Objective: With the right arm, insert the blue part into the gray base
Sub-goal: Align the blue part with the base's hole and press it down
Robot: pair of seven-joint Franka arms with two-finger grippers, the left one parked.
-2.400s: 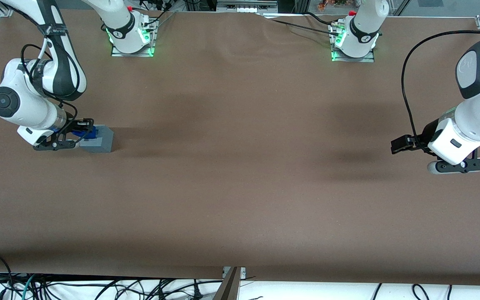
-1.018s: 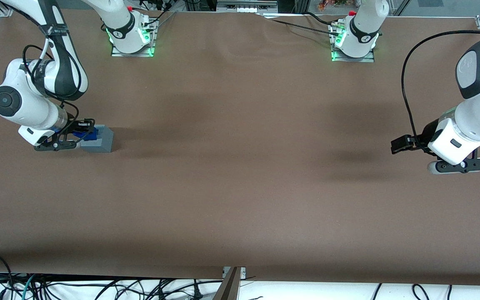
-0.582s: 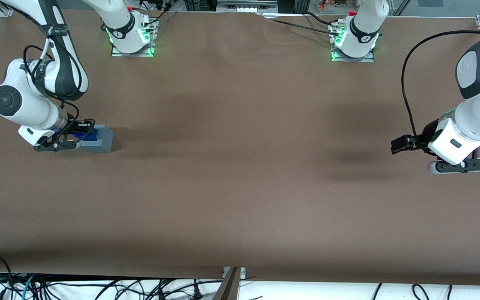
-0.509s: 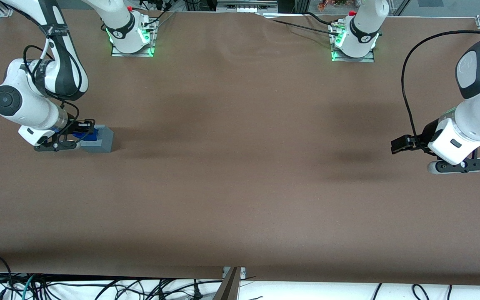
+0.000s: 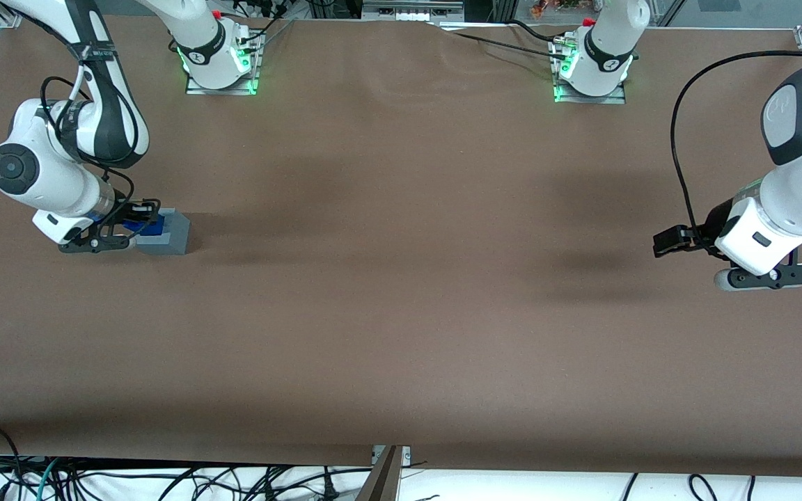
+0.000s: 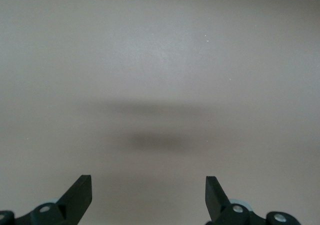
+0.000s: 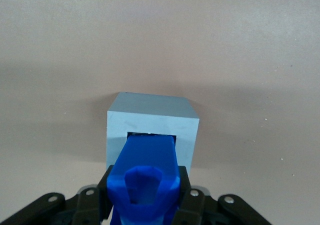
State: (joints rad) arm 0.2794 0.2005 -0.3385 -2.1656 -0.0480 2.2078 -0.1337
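Observation:
The gray base (image 5: 171,233) (image 7: 154,122) is a light gray cube standing on the brown table toward the working arm's end. The blue part (image 5: 149,224) (image 7: 145,172) is clamped between the black fingers of my right gripper (image 5: 142,223) (image 7: 145,190), which is shut on it. The blue part's lower end reaches into the square recess in the base's top face. The right arm (image 5: 46,174) leans over the base and hides part of it in the front view.
The brown table (image 5: 401,299) stretches wide toward the parked arm's end. Two arm mounts with green lights (image 5: 220,66) (image 5: 589,69) stand along the table edge farthest from the front camera. Cables (image 5: 164,480) lie below the near edge.
The right arm has shifted slightly, and the blue part has stayed at the same height against the gray base. The gripper stays shut on it.

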